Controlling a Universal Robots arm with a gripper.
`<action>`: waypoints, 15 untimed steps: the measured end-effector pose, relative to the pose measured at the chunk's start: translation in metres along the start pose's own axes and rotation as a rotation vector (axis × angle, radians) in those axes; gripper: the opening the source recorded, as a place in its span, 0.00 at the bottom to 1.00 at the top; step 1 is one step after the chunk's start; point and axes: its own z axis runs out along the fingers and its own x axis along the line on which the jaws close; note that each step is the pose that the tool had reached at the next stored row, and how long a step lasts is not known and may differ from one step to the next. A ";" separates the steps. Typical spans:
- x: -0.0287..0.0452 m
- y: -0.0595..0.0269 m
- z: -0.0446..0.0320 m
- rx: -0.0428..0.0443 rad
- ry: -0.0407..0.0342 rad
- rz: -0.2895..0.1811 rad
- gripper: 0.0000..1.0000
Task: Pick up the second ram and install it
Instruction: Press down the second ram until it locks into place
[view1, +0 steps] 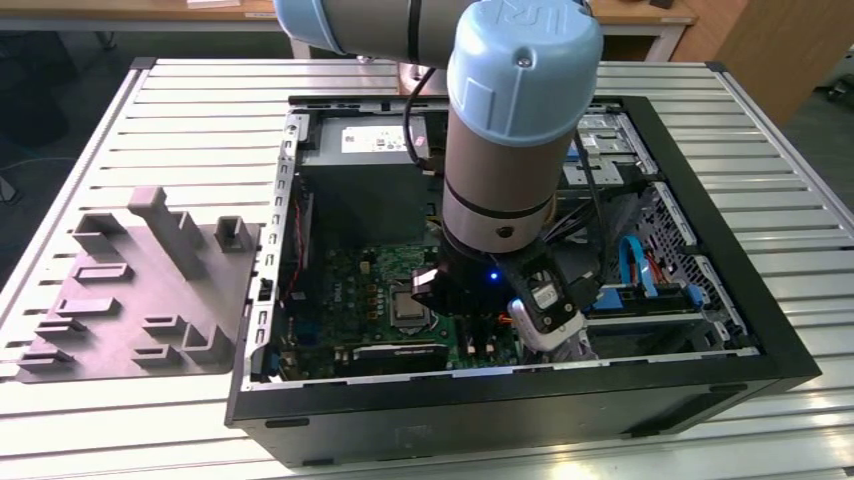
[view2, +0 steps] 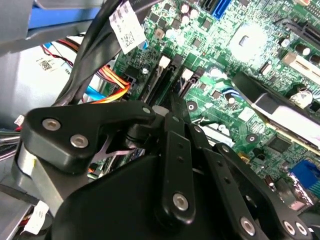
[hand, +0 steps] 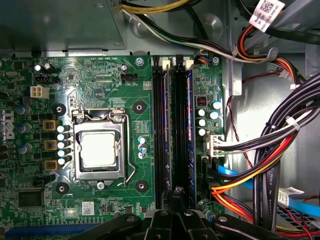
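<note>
An open computer case (view1: 787, 350) is seen lying on a slatted table (view1: 174, 110), with the arm (view1: 521, 120) reaching down into it over the green board (view1: 374, 285). A grey fixture plate (view1: 134, 290) lies on the table beside the case, towards the exterior view's left, well apart from the arm.

In the first wrist view the gripper (hand: 177, 192) is seen hanging close over the board, its tip set at one end of the long black slots (hand: 161, 125). The fingers (hand: 176, 191) are drawn together. Nothing is pinched between them.

A narrow dark strip, judged to be the ram (hand: 178, 125), is seen lying in the slot lane directly in line with the fingertips. Its long axis runs along the slots, straight away from the gripper towards the white latches at the far end. Whether it is fully seated cannot be told.

In the second wrist view the gripper (view2: 172, 102) is seen from behind its black linkage, with the fingertips meeting just above the same slots (view2: 162, 80). Bundled cables (hand: 280, 150) run close beside the slots, on the side away from the metal-framed processor socket (hand: 98, 150)
</note>
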 end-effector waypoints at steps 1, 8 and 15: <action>0.0000 0.0000 0.0000 -0.0002 -0.0001 0.000 0.10; -0.0008 0.0002 -0.0212 -0.0003 -0.0002 0.000 0.10; -0.0014 0.0003 -0.0395 0.0005 -0.0003 0.000 0.10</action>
